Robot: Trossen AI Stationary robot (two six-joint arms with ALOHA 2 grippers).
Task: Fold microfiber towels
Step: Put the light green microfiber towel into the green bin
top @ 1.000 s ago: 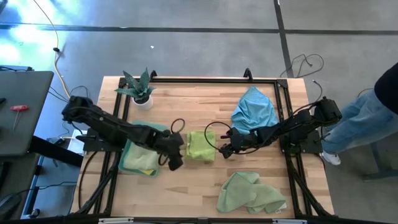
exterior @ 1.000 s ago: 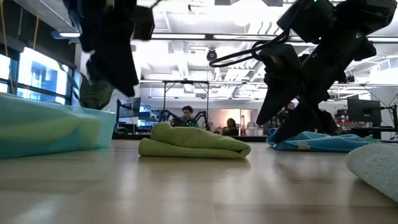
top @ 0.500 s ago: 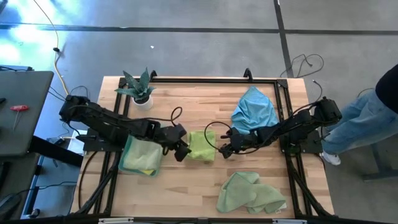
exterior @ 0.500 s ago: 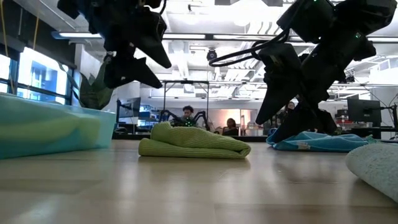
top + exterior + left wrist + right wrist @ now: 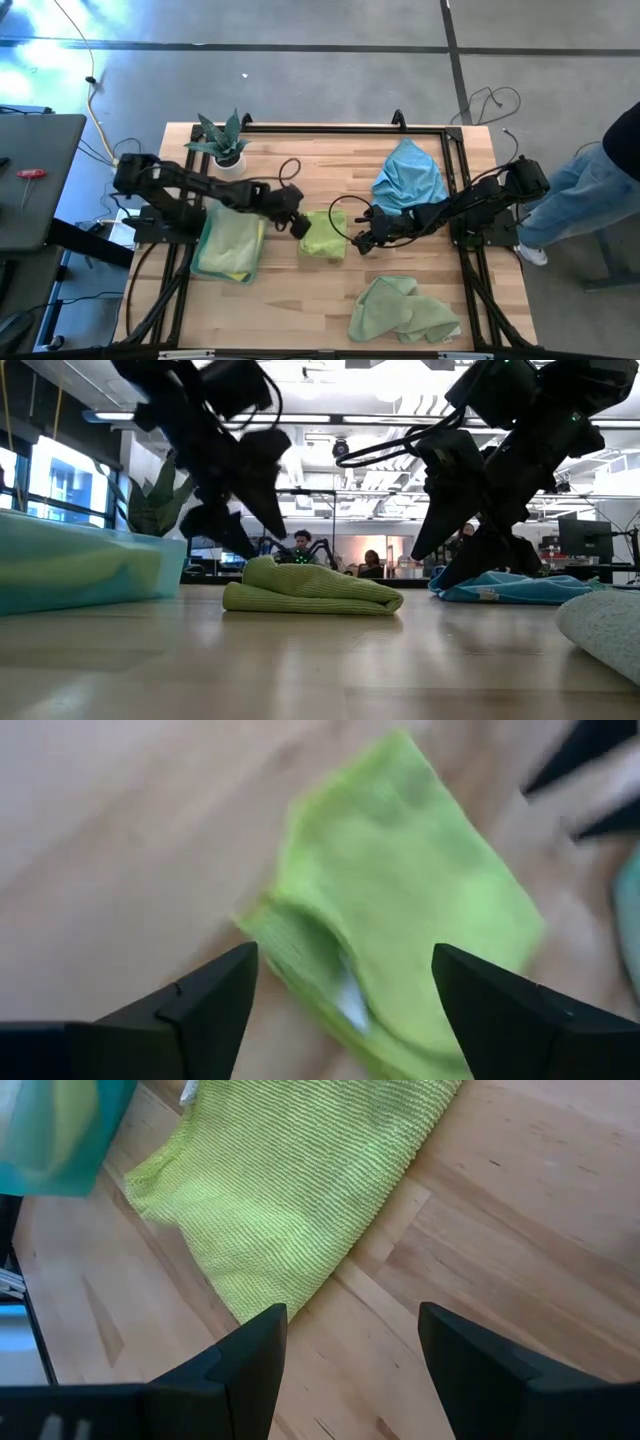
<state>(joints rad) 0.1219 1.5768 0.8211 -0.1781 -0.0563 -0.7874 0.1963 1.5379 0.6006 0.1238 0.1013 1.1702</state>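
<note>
Left gripper (image 5: 300,226) hovered fingers-wide beside the folded yellow-green towel (image 5: 323,236); right gripper (image 5: 362,243), spread empty, opposite. Folding looked done; next likely gripping it for the stack (image 5: 230,248).

folded towel (image 5: 323,235): we see lime green, ribbed
crumpled towel (image 5: 408,178): sky blue
loose towel (image 5: 400,310): pale green
table (image 5: 300,300): light wood
</note>
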